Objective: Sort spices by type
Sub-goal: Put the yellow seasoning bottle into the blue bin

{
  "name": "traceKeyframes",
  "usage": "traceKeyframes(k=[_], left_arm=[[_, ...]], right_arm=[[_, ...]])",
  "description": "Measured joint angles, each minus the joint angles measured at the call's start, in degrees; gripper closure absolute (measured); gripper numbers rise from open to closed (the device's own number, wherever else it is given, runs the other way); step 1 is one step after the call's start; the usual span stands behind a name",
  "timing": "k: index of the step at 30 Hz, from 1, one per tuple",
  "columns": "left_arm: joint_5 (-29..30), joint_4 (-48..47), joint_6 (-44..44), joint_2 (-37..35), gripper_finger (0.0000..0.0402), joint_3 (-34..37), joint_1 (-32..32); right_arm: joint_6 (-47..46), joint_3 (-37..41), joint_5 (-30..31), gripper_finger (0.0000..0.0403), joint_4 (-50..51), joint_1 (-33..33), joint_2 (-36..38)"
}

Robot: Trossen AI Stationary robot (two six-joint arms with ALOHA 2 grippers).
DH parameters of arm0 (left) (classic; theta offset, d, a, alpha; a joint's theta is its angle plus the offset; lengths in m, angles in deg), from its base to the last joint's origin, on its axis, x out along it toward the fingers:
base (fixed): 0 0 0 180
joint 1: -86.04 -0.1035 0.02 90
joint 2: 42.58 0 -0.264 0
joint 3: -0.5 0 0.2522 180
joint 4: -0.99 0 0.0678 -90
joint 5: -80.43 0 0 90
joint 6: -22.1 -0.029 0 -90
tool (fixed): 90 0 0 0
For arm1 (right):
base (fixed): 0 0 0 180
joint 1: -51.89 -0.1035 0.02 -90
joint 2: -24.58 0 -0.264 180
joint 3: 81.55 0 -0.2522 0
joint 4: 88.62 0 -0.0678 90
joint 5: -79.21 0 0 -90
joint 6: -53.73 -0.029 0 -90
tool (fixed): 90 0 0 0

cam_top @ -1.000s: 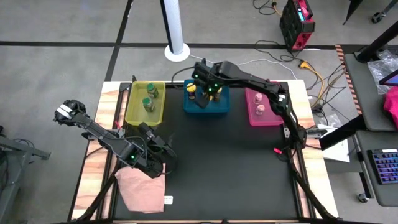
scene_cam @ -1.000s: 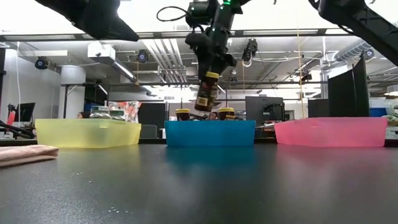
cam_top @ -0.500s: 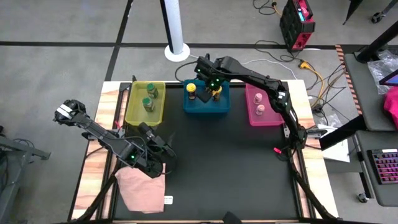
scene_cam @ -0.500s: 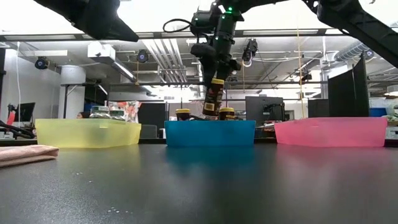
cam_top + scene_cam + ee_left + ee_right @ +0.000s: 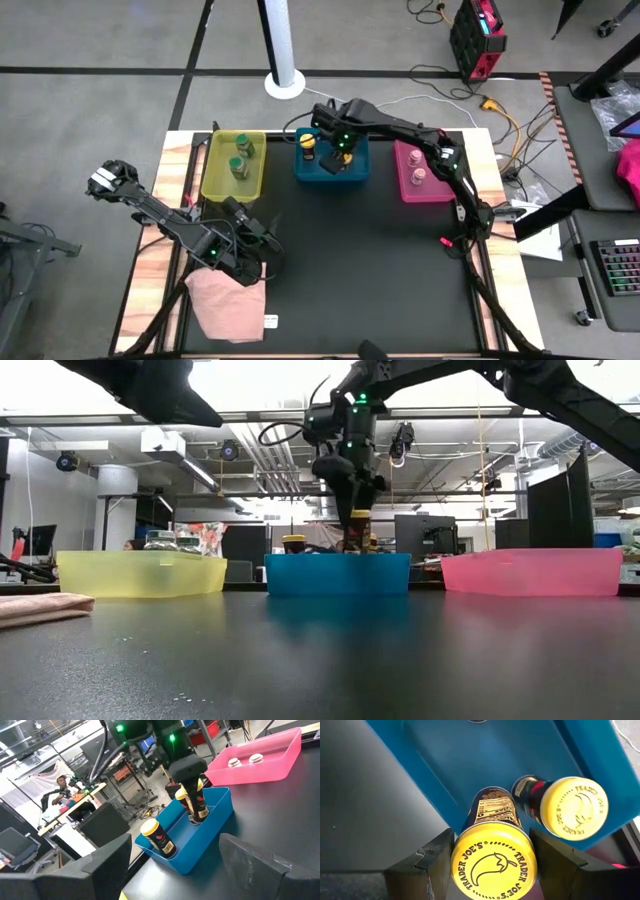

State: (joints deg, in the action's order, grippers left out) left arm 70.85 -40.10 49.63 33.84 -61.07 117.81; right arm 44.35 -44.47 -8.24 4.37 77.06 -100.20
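Note:
My right gripper (image 5: 338, 151) reaches down into the blue bin (image 5: 331, 174), shut on a dark spice jar with a yellow lid (image 5: 198, 804). Two more yellow-lidded jars stand on the blue bin's floor: one right beside the held jar (image 5: 574, 808), one at the bin's left end (image 5: 308, 142). Two green-lidded jars (image 5: 241, 157) stand in the yellow bin (image 5: 214, 170). Two white-lidded jars (image 5: 417, 166) stand in the pink bin (image 5: 434, 190). My left gripper (image 5: 254, 240) waits open near the table's near left side, touching nothing. My right gripper holds the jar at its top end, the yellow lid (image 5: 493, 865) pinched between the two fingers (image 5: 427, 864). The fingers come from above, pointing down. The jar hangs nearly upright, its lower half inside the blue bin (image 5: 200, 847); whether its base touches the floor I cannot tell.
The three bins stand in a row along the table's far edge. A pink cloth (image 5: 228, 300) lies at the near left, under my left arm. The dark mat (image 5: 370, 270) spreads between the bins and the near edge. A white pole base (image 5: 285, 82) stands beyond the table.
My right gripper has come down over the blue bin and drifted slightly toward the table's right, keeping its hold. The jar, hanging tilted above the bin a second ago, now stands nearly upright with its body sunk behind the bin wall.

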Motion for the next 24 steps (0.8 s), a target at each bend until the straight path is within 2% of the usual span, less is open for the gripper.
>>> traceKeyframes(k=[6, 19, 24], left_arm=[[0.00, 0.04, 0.02, 0.00, 0.0117, 0.00, 0.00], [0.00, 0.06, 0.02, 0.00, 0.0117, 0.00, 0.00], [-0.01, -0.05, 0.02, 0.00, 0.0117, 0.09, 0.00]], right_arm=[[0.46, 2.73, -0.02, 0.0186, -3.84, 0.00, -0.15], [1.62, 2.85, -1.57, 0.0183, -6.27, -0.02, -3.49], [2.13, 2.90, -1.44, 0.0132, -9.51, -0.14, -3.62]])
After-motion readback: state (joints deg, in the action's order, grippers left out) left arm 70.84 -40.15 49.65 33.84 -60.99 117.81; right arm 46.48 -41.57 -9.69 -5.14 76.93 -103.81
